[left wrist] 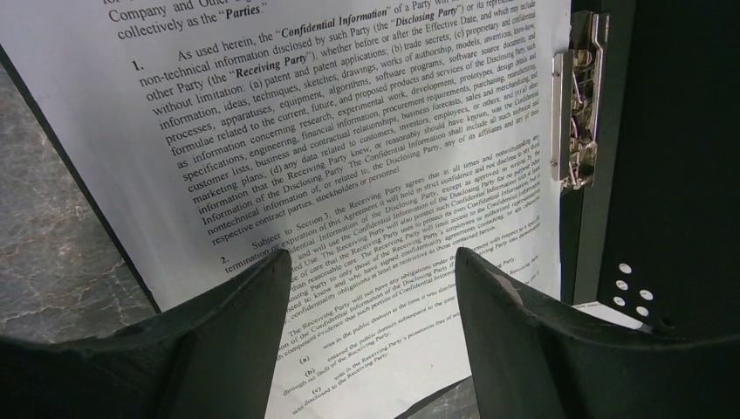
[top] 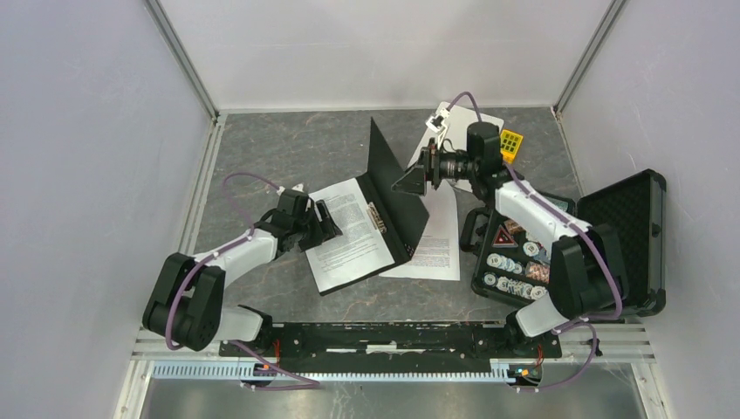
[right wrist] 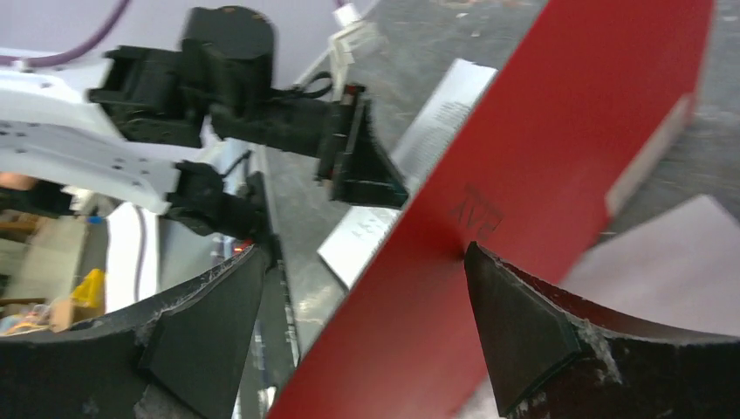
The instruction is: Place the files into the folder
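Files, top view: one sheet point(top: 349, 234) lies inside the open folder point(top: 393, 188), long axis slanting away, just beside our left hand point(top: 330, 223). The second sheet point(top: 441, 240) lies on the table point(top: 262, 157), nearer our right hand point(top: 410, 181).
Left wrist: hand spread over "Confidential Information", "Receiving Party".
Right wrist: hand spread astride the raised red cover point(right wrist: 541, 148); scrawl unreadable.

Two arms stand at one table point(top: 262, 157): the left arm point(top: 236, 253) at 8 o'clock, the right arm point(top: 532, 209) at 3 o'clock. There are two grippers, the left gripper point(left wrist: 371, 262) and the right gripper point(right wrist: 362, 253). One red folder point(top: 393, 179) is at centre, with one metal clip point(left wrist: 578, 113). There are two printed sheets, the first sheet point(top: 349, 236) at 7 o'clock and the second sheet point(top: 441, 240) at 5 o'clock. One white clipboard point(top: 489, 120) and one yellow keypad point(top: 511, 142) are at 1 o'clock, and one black case point(top: 628, 209) is at 3 o'clock.
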Robot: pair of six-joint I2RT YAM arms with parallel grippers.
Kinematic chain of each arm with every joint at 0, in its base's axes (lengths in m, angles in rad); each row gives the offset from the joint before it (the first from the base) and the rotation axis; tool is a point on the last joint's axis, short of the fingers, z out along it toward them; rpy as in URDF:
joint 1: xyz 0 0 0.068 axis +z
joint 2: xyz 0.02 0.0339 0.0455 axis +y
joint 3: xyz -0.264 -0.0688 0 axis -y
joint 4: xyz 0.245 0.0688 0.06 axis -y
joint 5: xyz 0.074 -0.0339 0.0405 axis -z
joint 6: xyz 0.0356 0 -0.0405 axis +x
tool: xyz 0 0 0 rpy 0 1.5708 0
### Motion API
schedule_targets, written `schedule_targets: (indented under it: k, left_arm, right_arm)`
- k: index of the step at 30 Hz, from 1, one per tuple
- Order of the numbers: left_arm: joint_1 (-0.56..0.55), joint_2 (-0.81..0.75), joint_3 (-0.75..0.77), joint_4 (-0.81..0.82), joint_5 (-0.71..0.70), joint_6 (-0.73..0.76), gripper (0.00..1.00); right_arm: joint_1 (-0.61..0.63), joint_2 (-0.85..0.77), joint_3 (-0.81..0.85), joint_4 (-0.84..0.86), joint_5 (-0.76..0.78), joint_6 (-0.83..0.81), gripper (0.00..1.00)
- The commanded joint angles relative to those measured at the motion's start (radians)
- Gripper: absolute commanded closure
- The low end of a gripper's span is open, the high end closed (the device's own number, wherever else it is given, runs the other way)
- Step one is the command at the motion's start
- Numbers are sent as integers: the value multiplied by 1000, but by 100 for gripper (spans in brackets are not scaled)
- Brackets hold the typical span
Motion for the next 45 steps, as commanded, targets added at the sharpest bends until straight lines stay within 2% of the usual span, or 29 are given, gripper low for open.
schedule_targets:
  k: [1, 5, 8, 10, 12, 14, 16, 18, 22, 25, 30, 33, 34, 39, 45]
  left_arm:
    - [2, 13, 81, -65, 4, -12, 24]
    - [27, -39, 192, -193, -40, 12, 21]
    - [75, -104, 317, -346, -106, 55, 13]
    - [125, -145, 384, -419, -107, 76, 9]
    - [185, -187, 439, -452, -42, 94, 4]
    - [217, -208, 490, -485, 40, 125, 0]
    - [218, -212, 544, -532, 81, 171, 0]
    - [218, -219, 562, -553, 110, 193, 0]
    - [218, -214, 555, -580, 182, 230, 4]
    - [218, -213, 524, -590, 219, 254, 7]
    - [218, -209, 417, -563, 241, 276, 9]
    - [218, -197, 387, -567, 250, 301, 4]
    - [218, -197, 385, -580, 242, 314, 1]
    - [218, -231, 333, -569, 226, 331, 0]
    - [218, -260, 265, -551, 254, 362, 0]
  right_arm:
    - [47, -86, -132, 542, -52, 426, 9]
    - [123, -85, -159, 670, -54, 518, 10]
    - [173, -83, -193, 719, -51, 536, 11]
    - [196, -74, -204, 719, -52, 526, 13]
    - [214, -57, -201, 681, -79, 459, 15]
    - [212, -46, -174, 474, -112, 260, 18]
    - [206, -56, -114, 109, -18, -24, 15]
    - [205, -50, -80, -41, 57, -154, 15]
    - [207, -55, -87, -135, 119, -341, 14]
    - [216, -72, -136, -180, 257, -567, 10]
    - [235, -61, -232, -111, 386, -832, 9]
    - [285, -69, -293, -62, 437, -949, 7]
    - [305, -73, -317, -35, 453, -981, 6]
    - [369, -60, -380, -36, 517, -1140, 5]
    - [402, -19, -419, -34, 592, -1169, 8]
